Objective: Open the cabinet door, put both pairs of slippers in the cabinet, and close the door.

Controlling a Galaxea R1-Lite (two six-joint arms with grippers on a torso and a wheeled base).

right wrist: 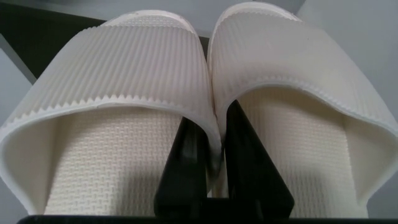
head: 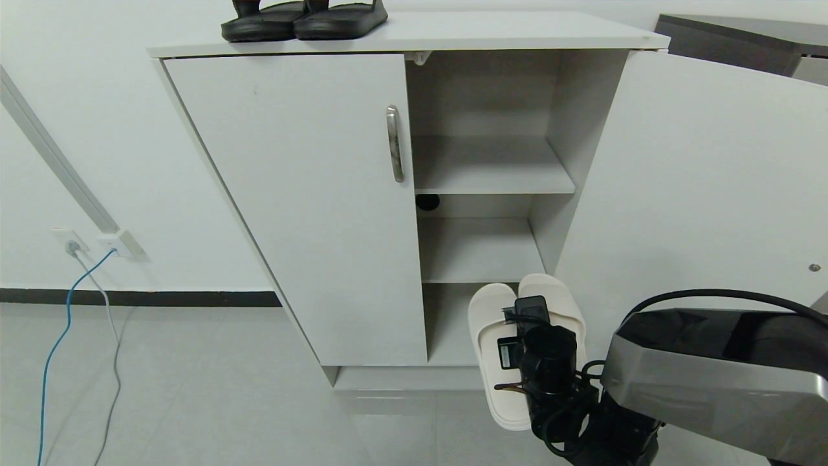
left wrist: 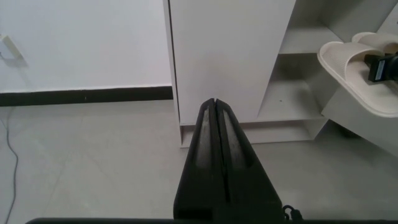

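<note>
cabinet top (head: 517, 29): pair of black slippers (head: 304, 19), left end | floor (head: 194, 401): cabinet (head: 304, 213), two cables (head: 67, 310)

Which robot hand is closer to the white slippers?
Right. The right gripper grips the white slippers where their inner edges meet; the left gripper, shut and empty, sits well apart, facing the closed door.

The head camera looks down from up high at the cabinet (head: 291, 194) and the floor (head: 194, 401), the left wrist camera looks at that cabinet from low down (a little way back), and the right wrist camera sits right up against the white slippers (right wrist: 124, 81), which all three cameras see.
</note>
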